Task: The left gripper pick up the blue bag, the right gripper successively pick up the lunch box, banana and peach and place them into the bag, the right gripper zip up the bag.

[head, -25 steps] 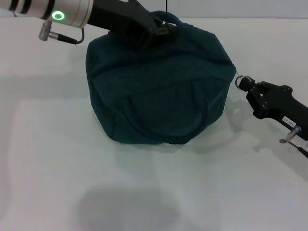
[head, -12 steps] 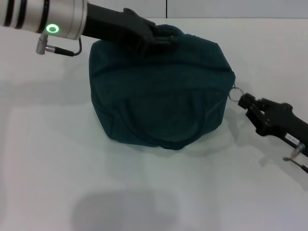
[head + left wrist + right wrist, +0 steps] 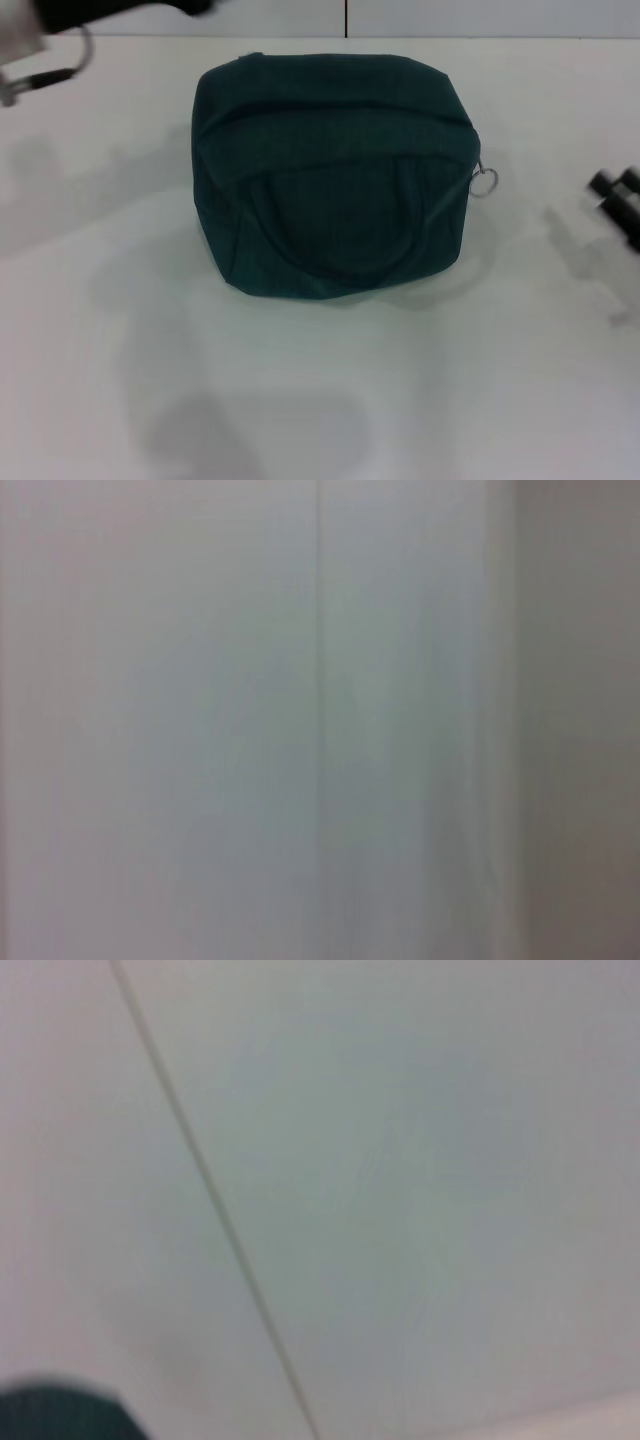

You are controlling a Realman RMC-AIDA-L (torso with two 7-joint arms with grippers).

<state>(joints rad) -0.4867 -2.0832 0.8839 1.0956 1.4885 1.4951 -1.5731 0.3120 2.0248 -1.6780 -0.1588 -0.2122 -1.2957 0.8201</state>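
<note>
Sitting zipped and alone on the white table (image 3: 320,400), the blue bag (image 3: 335,175) appears to hold its load, its top seam closed from end to end and its carry handle (image 3: 345,225) lying flat against the near face. No lunch box, banana or peach shows anywhere, so the packing looks complete and the step in hand reads as letting go and clearing off. Doing that well means drawing both arms straight away from the fabric, without catching the metal zip ring (image 3: 484,182) that dangles free at the bag's right end, and leaving the bag squarely upright.

At the right edge, the right gripper (image 3: 618,198) shows only its dark fingertips (image 3: 603,184), well apart from the ring and the bag; they grasp nothing and touch nothing, though how wide they stand cannot be told from this sliver.

Farther back, at the upper left corner, the left arm (image 3: 60,15) is lifted clear of the bag, its cable looping below; its gripper is out of sight. Both wrist cameras show only a pale wall and seam, save for a dark corner of the bag at the lower left of the right one's view.
</note>
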